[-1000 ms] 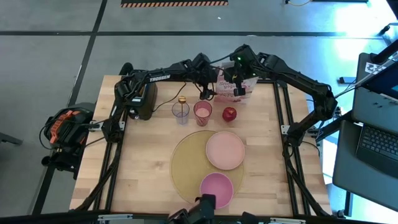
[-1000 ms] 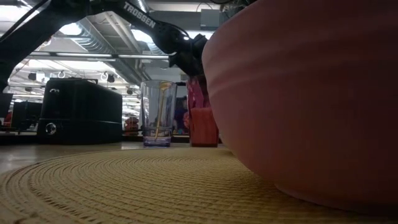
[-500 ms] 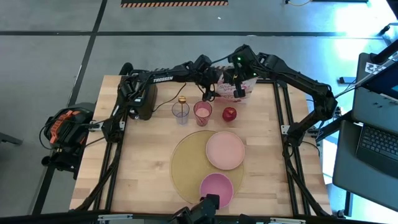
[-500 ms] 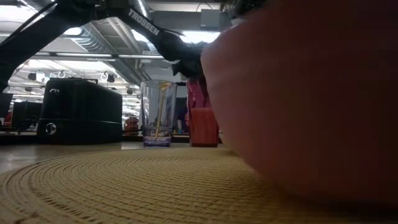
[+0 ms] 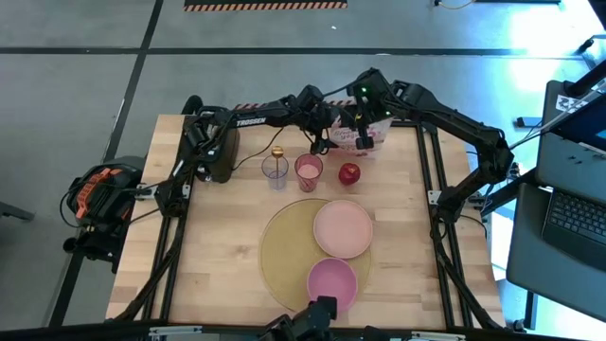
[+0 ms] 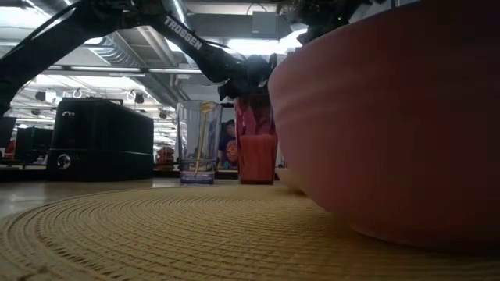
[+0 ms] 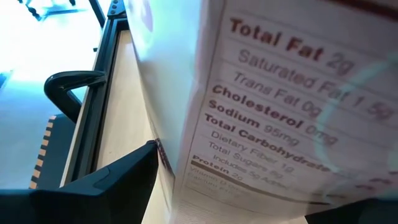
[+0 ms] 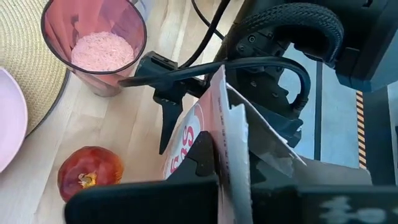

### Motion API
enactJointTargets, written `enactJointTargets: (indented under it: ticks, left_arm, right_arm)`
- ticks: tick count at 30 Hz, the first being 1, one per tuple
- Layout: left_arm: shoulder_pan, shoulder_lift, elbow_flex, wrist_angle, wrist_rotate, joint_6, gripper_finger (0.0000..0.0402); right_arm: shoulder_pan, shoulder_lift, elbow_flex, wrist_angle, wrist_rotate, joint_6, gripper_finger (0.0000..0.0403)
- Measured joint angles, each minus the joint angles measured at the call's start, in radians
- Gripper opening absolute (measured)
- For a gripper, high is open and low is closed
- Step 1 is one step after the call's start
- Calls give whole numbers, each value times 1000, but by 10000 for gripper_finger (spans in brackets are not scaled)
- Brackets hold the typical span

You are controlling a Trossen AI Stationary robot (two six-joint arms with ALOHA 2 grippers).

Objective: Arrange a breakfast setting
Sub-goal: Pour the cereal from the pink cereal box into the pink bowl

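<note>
Gripping the cereal box together, left gripper and right gripper may tear it or topple the pink cup.

Crowded at the back, open at the front left

Both arms meet at the cereal box at the back of the table, so that spot is full. Just in front stands a row: a clear glass, a pink cup and a red apple, with small gaps between them. The black toaster blocks the back left corner. The round placemat holds the plate and the bowl. The bare wood at the front left is open, and so is the strip at the right of the mat.
</note>
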Motion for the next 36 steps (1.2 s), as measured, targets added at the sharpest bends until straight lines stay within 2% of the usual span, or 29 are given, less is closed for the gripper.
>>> enactJointTargets:
  ticks: [6, 14, 18, 36]
  left_arm:
    - [-1, 0, 0, 15, 17, -20, 311]
    - [-2, 0, 0, 15, 28, -38, 228]
    - [-2, 0, 0, 8, 33, -46, 201]
    - [-4, -21, 0, -9, 27, -115, 194]
  right_arm:
    - [0, 0, 0, 1, 0, 0, 0]
    - [0, 0, 0, 4, 4, 1, 0]
    - [0, 0, 0, 4, 4, 1, 0]
    - [0, -8, 1, 5, 31, 2, 0]
